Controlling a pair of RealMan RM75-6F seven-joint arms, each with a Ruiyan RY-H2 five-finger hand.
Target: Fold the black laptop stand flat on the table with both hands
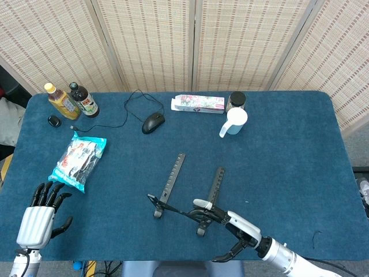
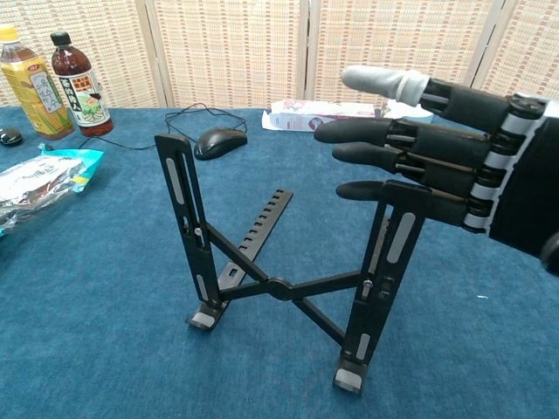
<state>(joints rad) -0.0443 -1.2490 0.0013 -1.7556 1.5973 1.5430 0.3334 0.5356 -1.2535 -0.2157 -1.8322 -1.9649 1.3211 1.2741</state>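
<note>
Head view: we see the black laptop stand standing on the blue counter, near the front edge and roughly centred. Its two notched rails point away toward the far side; the crossed legs are at the near end. Our right hand is at the stand's near right side, fingers stretched out and spread over the right upright, thumb apart below. Fingers seem to touch the top of that upright, but we can't tell for sure from here. It grips nothing. Our left hand is at the front left corner, well apart from the stand, fingers apart and pointing up, holding nothing. A snack bag lies just beyond it. Back left: two bottles side by side and a small dark puck-like item. Back centre: a wired mouse, a flat carton, a white mug and a dark jar behind it.

Chest view: the stand is still partly raised, both uprights tilted, cross brace meeting low in the middle, feet on the counter. Our right hand fills the upper right, fingers straight and apart, the lowest one lying against the top of the right upright. Nothing is clasped. Left hand is out of this view. Bottles, bag, mouse and carton sit behind.
</note>
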